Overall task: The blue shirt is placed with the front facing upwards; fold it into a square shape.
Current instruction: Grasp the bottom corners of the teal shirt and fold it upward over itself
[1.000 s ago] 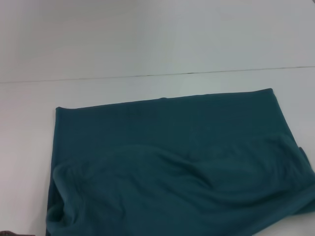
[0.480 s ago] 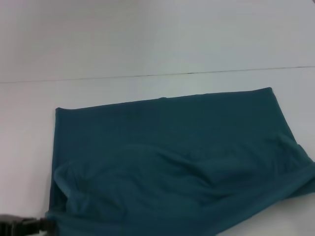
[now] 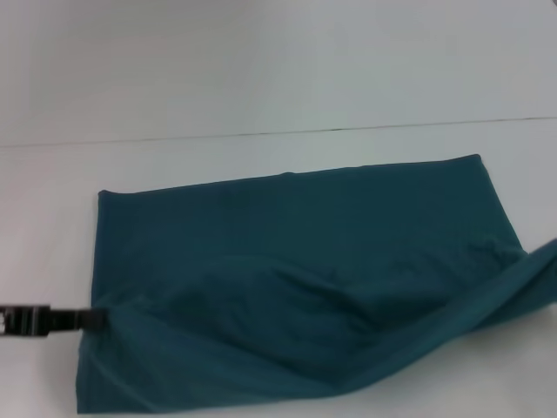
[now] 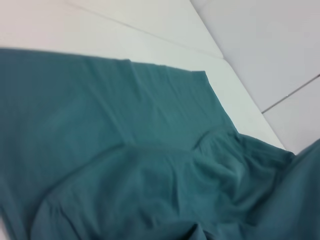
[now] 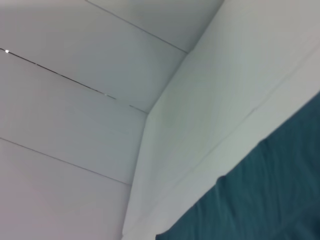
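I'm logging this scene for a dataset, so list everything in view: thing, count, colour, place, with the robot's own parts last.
blue shirt: one, dark teal-blue, spread over the near half of the table, partly folded; its near layer is lifted and rumpled, the far edge lies flat. No lettering shows.
table: one, white, under the shirt and running to the far edge of the head view, with a thin dark seam line across it.
left gripper: one, black, at the shirt's left edge, touching the cloth near the front corner; its jaws are closed on the cloth.
right gripper: not in view; the shirt's right edge is raised there.
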